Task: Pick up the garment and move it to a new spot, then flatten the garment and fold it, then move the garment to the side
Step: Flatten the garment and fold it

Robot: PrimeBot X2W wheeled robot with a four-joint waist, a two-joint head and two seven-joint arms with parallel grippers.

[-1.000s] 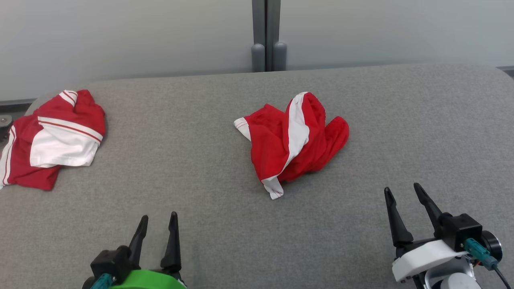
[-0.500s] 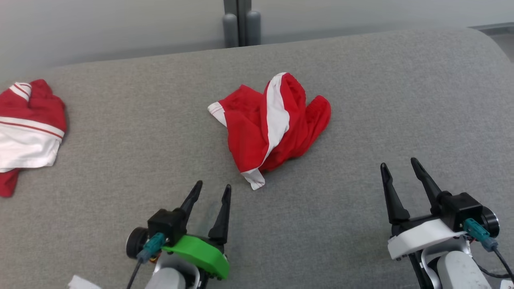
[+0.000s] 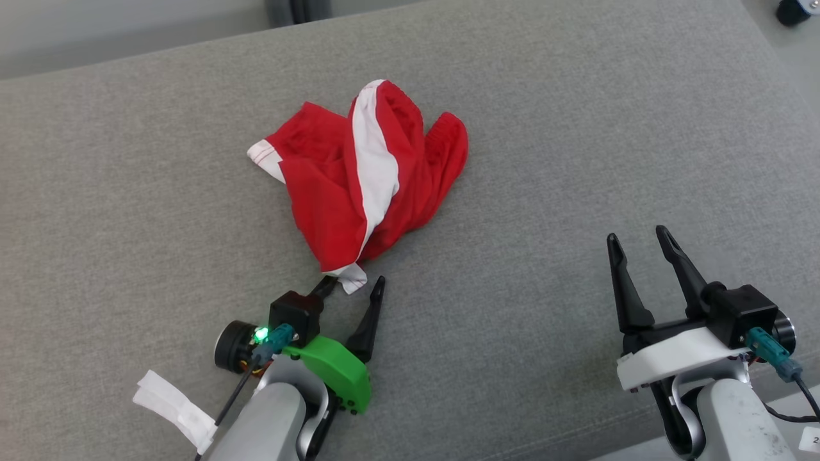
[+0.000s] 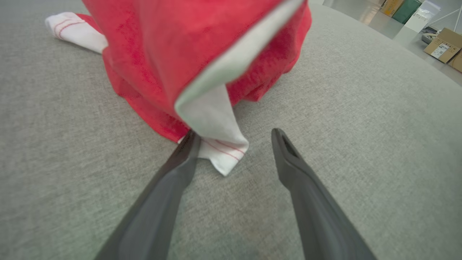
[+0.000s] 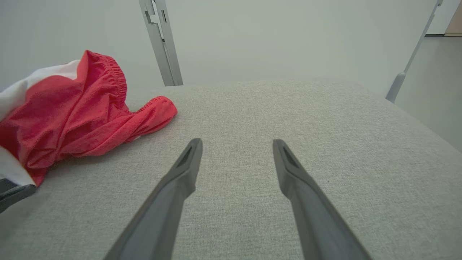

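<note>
A: Where is your left gripper (image 3: 355,283)?
B: Low on the grey padded surface (image 3: 128,192), fingers spread wide. The garment's (image 3: 359,179) white hem corner lies between them, one fingertip touching it, nothing clamped.
A: And the garment itself?
B: Crumpled, red with a white stripe, mid-surface just beyond that gripper.
A: Your right gripper (image 3: 638,234)?
B: Well apart to the right, spread wide too, empty.

- A small white tag (image 3: 811,439) is sitting at the head view's bottom right corner; its dark mark is looking like a "2", cut by the edge.
- A brown box (image 4: 447,38) is wearing a white label (image 4: 439,50), too small to read.
</note>
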